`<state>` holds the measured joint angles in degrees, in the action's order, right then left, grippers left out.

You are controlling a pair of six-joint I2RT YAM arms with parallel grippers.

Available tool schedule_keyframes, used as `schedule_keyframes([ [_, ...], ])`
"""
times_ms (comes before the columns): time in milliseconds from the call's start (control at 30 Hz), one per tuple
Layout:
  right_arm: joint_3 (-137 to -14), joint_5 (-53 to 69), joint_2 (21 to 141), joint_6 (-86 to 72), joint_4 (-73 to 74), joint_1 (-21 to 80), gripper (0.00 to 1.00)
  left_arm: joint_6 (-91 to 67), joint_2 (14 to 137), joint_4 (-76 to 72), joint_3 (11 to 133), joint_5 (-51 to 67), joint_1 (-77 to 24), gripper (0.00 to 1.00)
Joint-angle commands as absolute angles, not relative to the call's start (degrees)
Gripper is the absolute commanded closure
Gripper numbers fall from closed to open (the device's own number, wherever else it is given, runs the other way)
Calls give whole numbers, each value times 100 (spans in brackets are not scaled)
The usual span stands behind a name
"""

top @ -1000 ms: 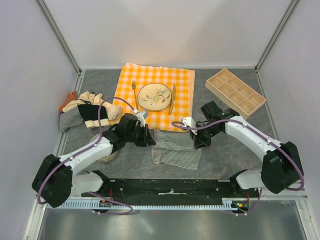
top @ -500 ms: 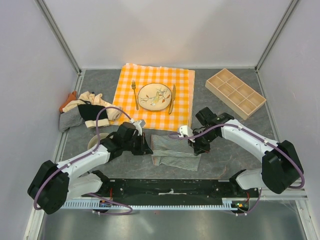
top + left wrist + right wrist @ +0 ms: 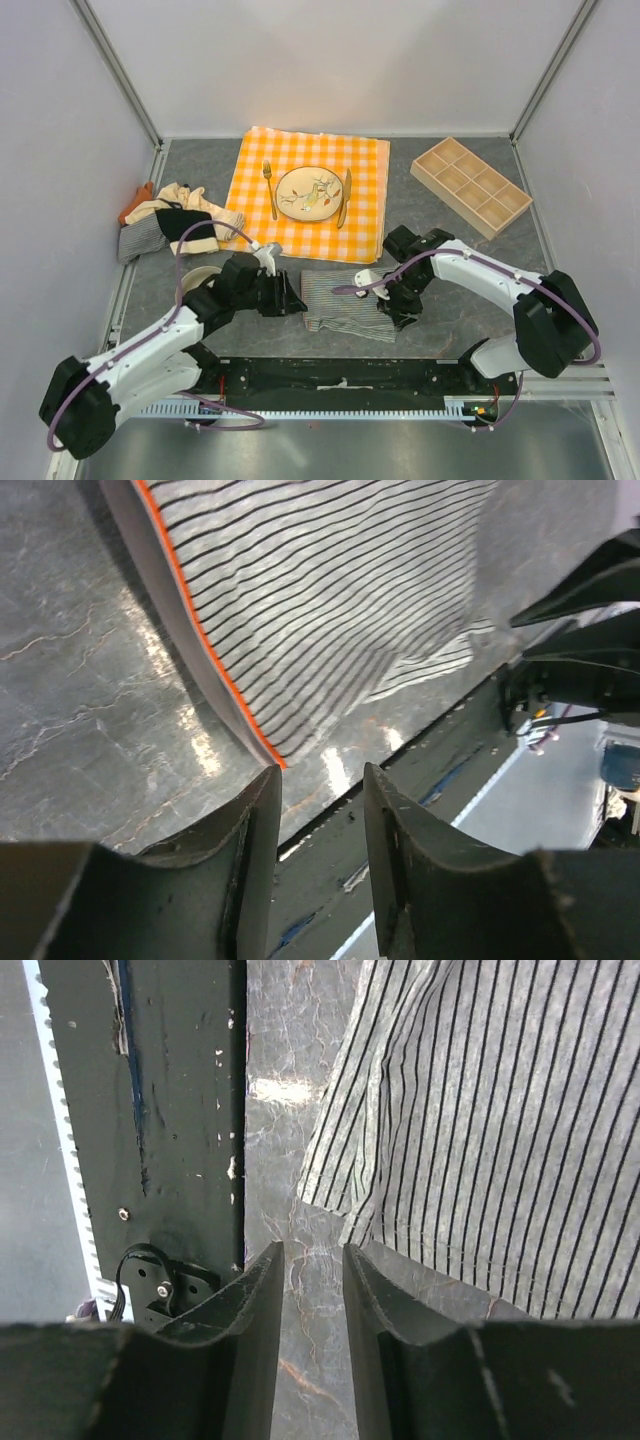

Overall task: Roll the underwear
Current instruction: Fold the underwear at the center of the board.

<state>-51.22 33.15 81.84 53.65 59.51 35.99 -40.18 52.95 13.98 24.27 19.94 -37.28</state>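
Note:
A grey-and-white striped underwear (image 3: 345, 303) lies flat on the grey table between my arms. It shows in the left wrist view (image 3: 330, 590) with an orange-edged band, and in the right wrist view (image 3: 500, 1130). My left gripper (image 3: 292, 298) is open and empty at the garment's left near corner (image 3: 318, 776). My right gripper (image 3: 388, 312) is open and empty at its right near corner (image 3: 312, 1252). A pile of other underwear (image 3: 170, 226), cream, black, orange and striped, lies at the far left.
An orange-and-white checked tablecloth (image 3: 360, 160) with a plate (image 3: 310, 192), fork and knife lies behind. A wooden compartment tray (image 3: 470, 185) stands at the back right. A pale bowl (image 3: 197, 278) sits by my left arm. The black base rail (image 3: 340, 375) runs close in front.
Both grippers have moved nearer, from the garment's far side to its near corners. The garment's far edge has come nearer, off the tablecloth's edge, and it now looks shorter and a little rumpled.

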Motion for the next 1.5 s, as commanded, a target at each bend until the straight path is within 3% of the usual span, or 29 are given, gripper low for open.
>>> schedule_keyframes([
  [0,-5597,3437,8279,5100,5699,3385,66,-4176,4711,1740,2715,1653,-3753,54],
  [100,-5817,3131,8576,4221,4961,3085,80,-3964,5279,1416,3005,1547,-3744,55],
  [267,-5863,2506,9245,3298,4290,3067,94,-3657,6765,695,3514,1995,-3753,69],
  [467,-5766,1487,9790,2857,3692,2936,94,-3498,7926,387,3376,1767,-3753,72],
  [633,-5827,1415,9844,2927,3691,2760,92,-3551,8068,158,3129,1644,-3744,70],
  [833,-6169,2564,8791,3724,4481,2751,81,-3445,7245,351,3111,1556,-3762,63],
  [900,-6275,2916,8202,4102,4920,2795,70,-3367,6430,474,3120,1512,-3779,59],
  [967,-6110,3330,7720,4873,5228,2944,57,-3148,5935,597,3216,1468,-3823,46],
  [1033,-5750,3872,7393,5648,5308,3101,48,-3007,5277,598,3278,1511,-3893,41],
  [1067,-5261,4041,7026,6200,5152,3163,36,-2832,5082,598,3348,1503,-3894,40],
  [1133,-4792,4183,6708,6494,4880,3496,25,-2559,4670,607,3401,1442,-3902,39],
  [1300,-4026,3298,6460,6083,3753,4157,24,-1609,4105,150,3147,1670,-3929,33],
  [1400,-3754,2780,6600,6029,3507,4420,25,-1371,3885,18,2998,1609,-3929,23],
  [1467,-3508,2498,6653,6003,3288,4622,25,-1537,3841,-139,2814,1486,-3929,11],
])
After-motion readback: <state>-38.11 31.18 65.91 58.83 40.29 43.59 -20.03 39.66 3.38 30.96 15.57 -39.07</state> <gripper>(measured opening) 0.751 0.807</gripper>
